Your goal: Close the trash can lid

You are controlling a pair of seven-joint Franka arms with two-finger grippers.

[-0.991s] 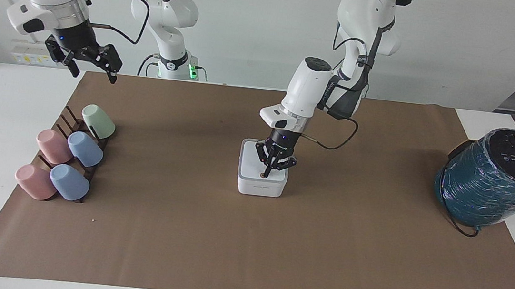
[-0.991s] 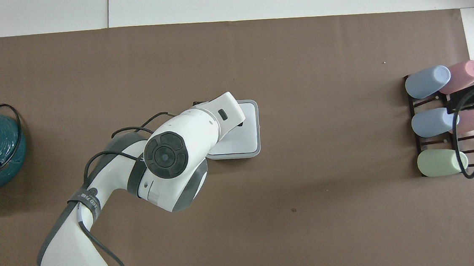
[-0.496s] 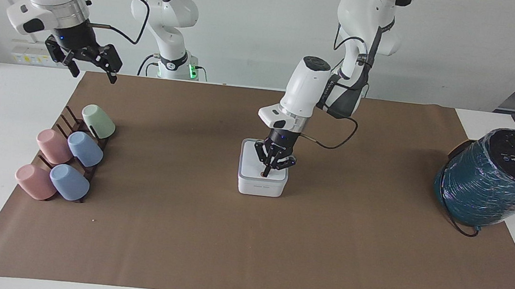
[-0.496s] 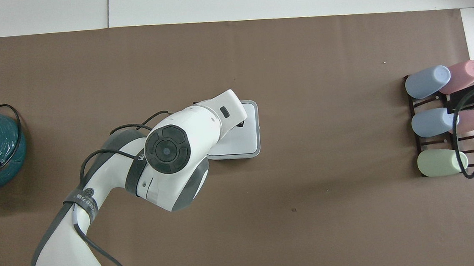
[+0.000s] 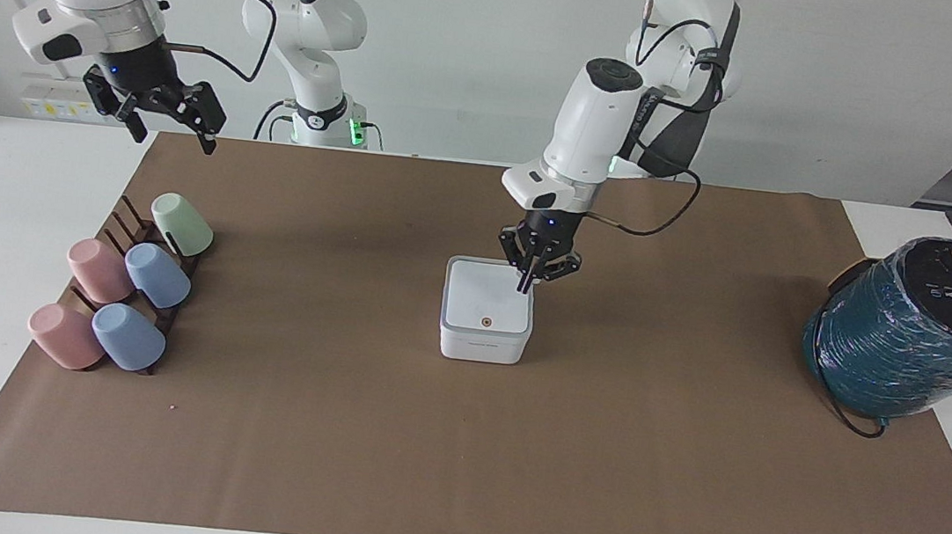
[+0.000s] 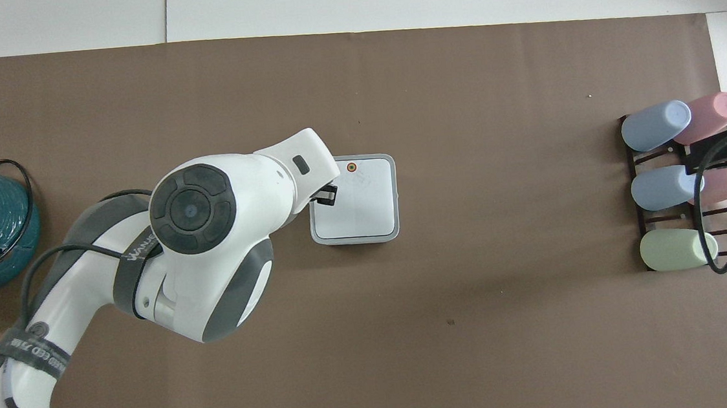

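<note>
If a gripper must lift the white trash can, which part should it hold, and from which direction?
Probably from above, fingers spanning two opposite flat side walls of the trash can. It stands upright, its lid lies flat and shut, and the rounded corners would likely slip.

White trash can [image 5: 483,346] mid-mat, lid [image 5: 489,298] shut flat.

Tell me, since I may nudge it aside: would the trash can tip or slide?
The trash can is squat and flat-based, so it would probably slide rather than tip. It looks like light plastic. Its lid lies flat, likely staying shut.
</note>
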